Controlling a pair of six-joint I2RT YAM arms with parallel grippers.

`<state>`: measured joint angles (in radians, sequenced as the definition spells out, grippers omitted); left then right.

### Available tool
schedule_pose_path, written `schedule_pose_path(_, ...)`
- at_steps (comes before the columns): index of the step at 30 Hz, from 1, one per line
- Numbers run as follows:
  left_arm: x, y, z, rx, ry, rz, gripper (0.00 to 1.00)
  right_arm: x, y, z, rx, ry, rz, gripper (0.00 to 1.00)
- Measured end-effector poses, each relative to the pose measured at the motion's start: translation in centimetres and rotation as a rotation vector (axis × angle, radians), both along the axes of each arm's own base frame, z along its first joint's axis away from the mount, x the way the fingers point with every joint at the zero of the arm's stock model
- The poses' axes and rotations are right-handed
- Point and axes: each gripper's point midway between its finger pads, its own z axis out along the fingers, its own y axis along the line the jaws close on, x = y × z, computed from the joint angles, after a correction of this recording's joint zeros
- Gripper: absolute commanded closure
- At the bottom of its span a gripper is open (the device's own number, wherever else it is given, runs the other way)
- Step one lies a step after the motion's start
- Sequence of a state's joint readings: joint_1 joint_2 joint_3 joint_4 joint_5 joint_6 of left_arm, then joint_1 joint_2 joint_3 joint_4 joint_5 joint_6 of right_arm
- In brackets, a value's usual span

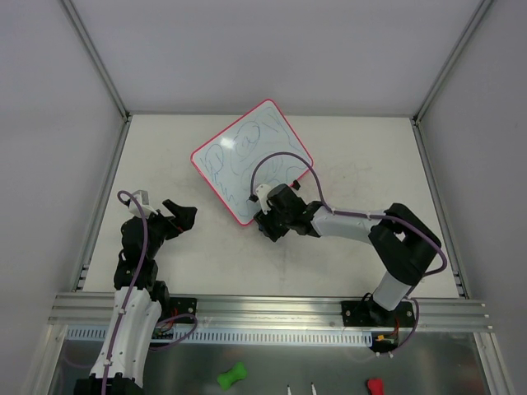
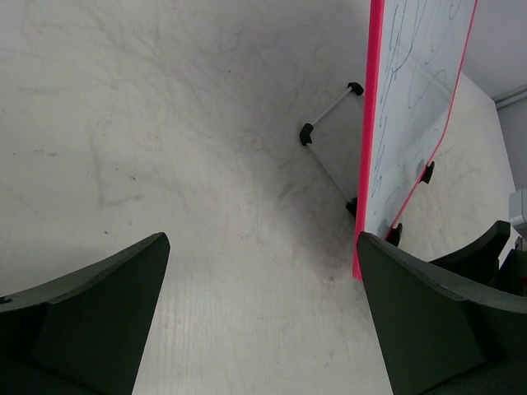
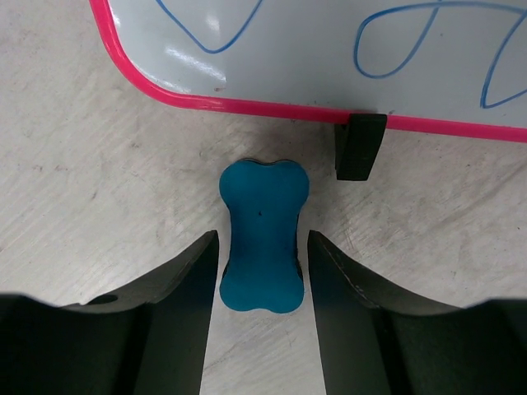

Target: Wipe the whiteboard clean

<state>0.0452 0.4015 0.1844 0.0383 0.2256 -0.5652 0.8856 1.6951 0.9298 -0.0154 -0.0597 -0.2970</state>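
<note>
one scribbled whiteboard (image 1: 247,156), two black clips (image 2: 427,172), one blue eraser (image 3: 263,239)

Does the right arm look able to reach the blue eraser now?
Probably yes. The right gripper straddles the blue eraser on the table, jaws at either side. The clip of the whiteboard stands just beyond, clear of them. Whether they grip, I cannot tell.

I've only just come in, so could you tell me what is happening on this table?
The right tool straddles a blue bone-shaped eraser lying on the table, just in front of the whiteboard's pink edge. Whether the tool already pinches the eraser is unclear. The board is covered in blue scribbles, so it looks as if no wiping has been done. The left tool hangs open off to the left, holding nothing.
</note>
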Motion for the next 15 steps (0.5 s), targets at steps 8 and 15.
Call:
schedule_pose_path(8, 0.0, 0.0, -0.1, 0.0, 0.004, 0.0, 0.01, -0.05, -0.17, -0.53, -0.022, 0.011, 0.002, 0.65)
schedule_pose_path(15, 0.0, 0.0, -0.1, 0.0, 0.005, 0.0, 0.01, -0.12, -0.11, -0.48, -0.025, 0.016, 0.008, 0.79)
